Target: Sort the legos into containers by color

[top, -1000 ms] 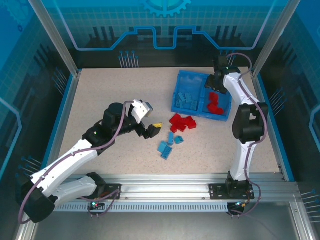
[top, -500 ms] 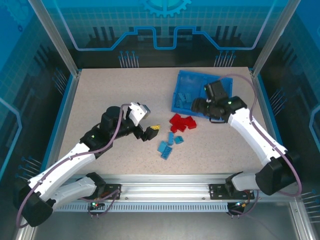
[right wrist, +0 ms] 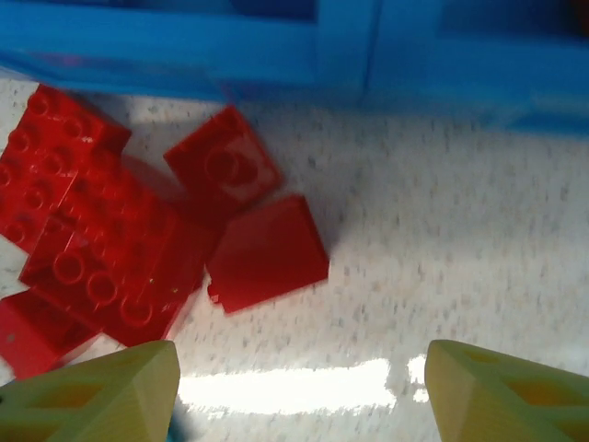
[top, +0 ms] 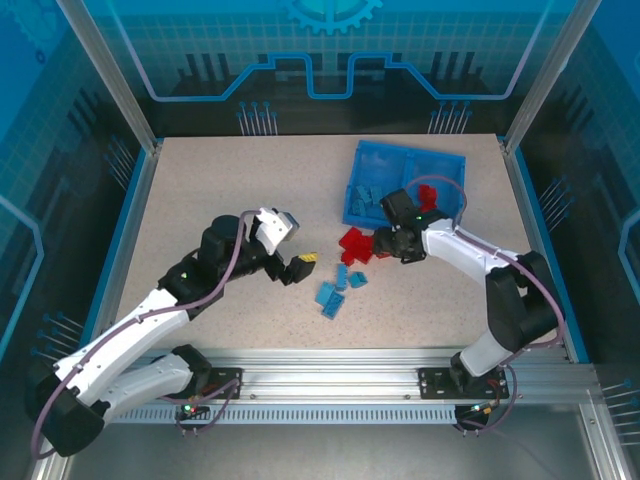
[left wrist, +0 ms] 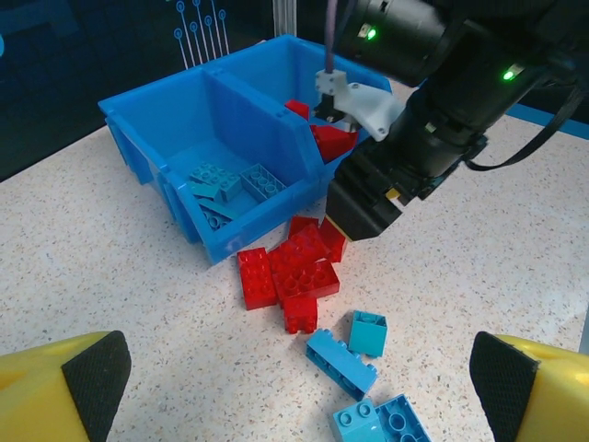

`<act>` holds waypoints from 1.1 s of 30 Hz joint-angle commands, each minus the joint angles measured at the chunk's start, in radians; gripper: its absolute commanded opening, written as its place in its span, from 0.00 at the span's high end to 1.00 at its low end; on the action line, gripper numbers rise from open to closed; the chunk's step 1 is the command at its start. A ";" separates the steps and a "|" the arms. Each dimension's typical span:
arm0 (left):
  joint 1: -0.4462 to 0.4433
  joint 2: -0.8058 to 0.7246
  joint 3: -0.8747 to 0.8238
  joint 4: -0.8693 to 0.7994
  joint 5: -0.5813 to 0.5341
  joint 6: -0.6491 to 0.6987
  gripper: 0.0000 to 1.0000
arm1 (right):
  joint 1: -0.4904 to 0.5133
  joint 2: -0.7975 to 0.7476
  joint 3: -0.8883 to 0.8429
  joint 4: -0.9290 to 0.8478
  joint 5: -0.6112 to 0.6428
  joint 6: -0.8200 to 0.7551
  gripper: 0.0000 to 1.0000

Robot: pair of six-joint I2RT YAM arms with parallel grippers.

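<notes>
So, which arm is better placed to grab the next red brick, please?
Right: the open right pincer hovers just above the loose red plastic bricks; the left pincer sits farther off.

I see a speckled beige table (top: 230,180) with blue trim (top: 126,235) along its sides. A metal rail (top: 330,375) runs along its near edge, metal posts (top: 108,75) rise at its far corners, and a blue patterned panel (top: 330,50) stands behind it.

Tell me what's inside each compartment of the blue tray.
The left compartment of the tray holds several light blue bricks. The right one holds red bricks, but the right arm covers part of it, so their number cannot be told.
</notes>
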 commanded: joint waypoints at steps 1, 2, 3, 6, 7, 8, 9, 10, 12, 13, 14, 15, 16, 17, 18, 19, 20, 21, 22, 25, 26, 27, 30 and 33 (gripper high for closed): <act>0.008 -0.025 -0.017 -0.024 -0.018 0.013 0.01 | -0.023 0.050 0.008 0.110 -0.014 -0.155 0.30; 0.009 -0.025 -0.021 -0.024 -0.022 0.015 0.01 | -0.032 0.072 0.018 0.113 -0.058 -0.159 0.30; 0.009 -0.028 -0.023 -0.023 -0.026 0.016 0.01 | -0.036 0.102 0.040 0.103 -0.098 -0.163 0.30; 0.009 -0.031 -0.027 -0.021 -0.030 0.012 0.01 | -0.028 0.174 0.100 0.063 -0.138 -0.187 0.32; 0.009 -0.033 -0.027 -0.021 -0.031 0.010 0.01 | -0.027 0.188 0.113 0.052 -0.141 -0.189 0.33; 0.009 -0.033 -0.026 -0.023 -0.031 0.010 0.01 | -0.028 0.204 0.123 0.045 -0.143 -0.189 0.34; 0.009 -0.036 -0.027 -0.024 -0.032 0.010 0.01 | -0.028 0.214 0.128 0.043 -0.142 -0.191 0.34; 0.009 -0.038 -0.028 -0.025 -0.035 0.011 0.01 | -0.028 0.220 0.131 0.043 -0.144 -0.195 0.34; 0.009 -0.043 -0.033 -0.027 -0.040 0.012 0.01 | -0.028 0.233 0.144 0.035 -0.148 -0.209 0.34; 0.008 -0.047 -0.035 -0.027 -0.043 0.014 0.01 | -0.029 0.239 0.152 0.028 -0.146 -0.213 0.34; 0.008 -0.050 -0.037 -0.028 -0.047 0.014 0.01 | -0.031 0.245 0.156 0.020 -0.144 -0.219 0.36; 0.009 -0.050 -0.038 -0.026 -0.048 0.016 0.01 | -0.032 0.250 0.163 0.009 -0.144 -0.220 0.39; 0.009 -0.050 -0.038 -0.025 -0.048 0.016 0.01 | -0.034 0.254 0.169 -0.005 -0.139 -0.217 0.41; 0.009 -0.049 -0.038 -0.025 -0.047 0.015 0.01 | -0.034 0.258 0.174 -0.025 -0.131 -0.213 0.43; 0.009 -0.049 -0.038 -0.024 -0.047 0.015 0.01 | -0.034 0.259 0.172 -0.040 -0.122 -0.208 0.44; 0.008 -0.048 -0.037 -0.022 -0.049 0.015 0.01 | -0.034 0.255 0.166 -0.047 -0.114 -0.201 0.44; 0.009 -0.046 -0.036 -0.019 -0.051 0.016 0.01 | -0.034 0.248 0.148 -0.049 -0.103 -0.196 0.44; 0.009 -0.046 -0.037 -0.018 -0.052 0.015 0.01 | -0.034 0.236 0.132 -0.047 -0.093 -0.193 0.44; 0.009 -0.045 -0.037 -0.017 -0.054 0.013 0.01 | -0.034 0.230 0.118 -0.045 -0.085 -0.190 0.44; 0.008 -0.041 -0.038 -0.011 -0.045 0.016 0.01 | -0.038 0.230 0.105 -0.053 -0.073 -0.189 0.40; 0.009 -0.038 -0.038 -0.011 -0.042 0.015 0.01 | -0.040 0.239 0.111 -0.061 -0.077 -0.191 0.39; 0.009 -0.036 -0.039 -0.011 -0.037 0.016 0.01 | -0.040 0.248 0.119 -0.069 -0.078 -0.191 0.41; 0.008 -0.030 -0.035 -0.013 -0.025 0.017 0.01 | -0.040 0.251 0.139 -0.075 -0.076 -0.186 0.52; 0.009 -0.031 -0.031 -0.019 -0.025 0.017 0.01 | -0.040 0.227 0.148 -0.072 -0.077 -0.180 0.58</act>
